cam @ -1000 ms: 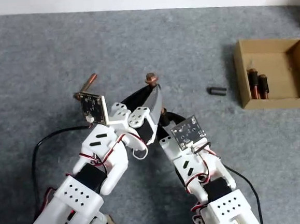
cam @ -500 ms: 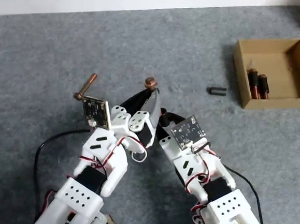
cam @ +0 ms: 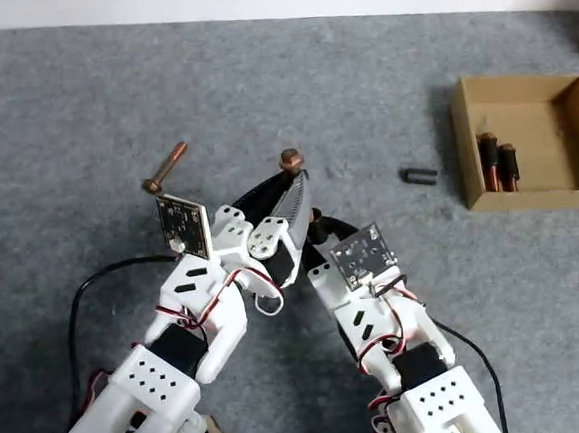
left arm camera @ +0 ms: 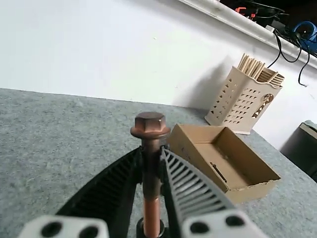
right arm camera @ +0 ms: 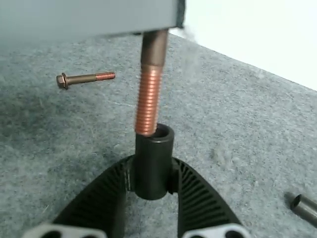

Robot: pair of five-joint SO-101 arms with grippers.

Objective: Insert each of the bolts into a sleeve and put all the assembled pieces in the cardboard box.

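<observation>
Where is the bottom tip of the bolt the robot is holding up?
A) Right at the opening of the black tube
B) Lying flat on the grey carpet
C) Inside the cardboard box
A: in the right wrist view the threaded end of the bolt meets the open top of the black tube, which the right gripper holds upright, while the left gripper clamps the bolt's shaft.

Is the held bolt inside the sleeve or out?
Barely in, at most: the bolt's threaded tip sits at the sleeve's mouth, with nearly all the thread exposed above it.
</observation>
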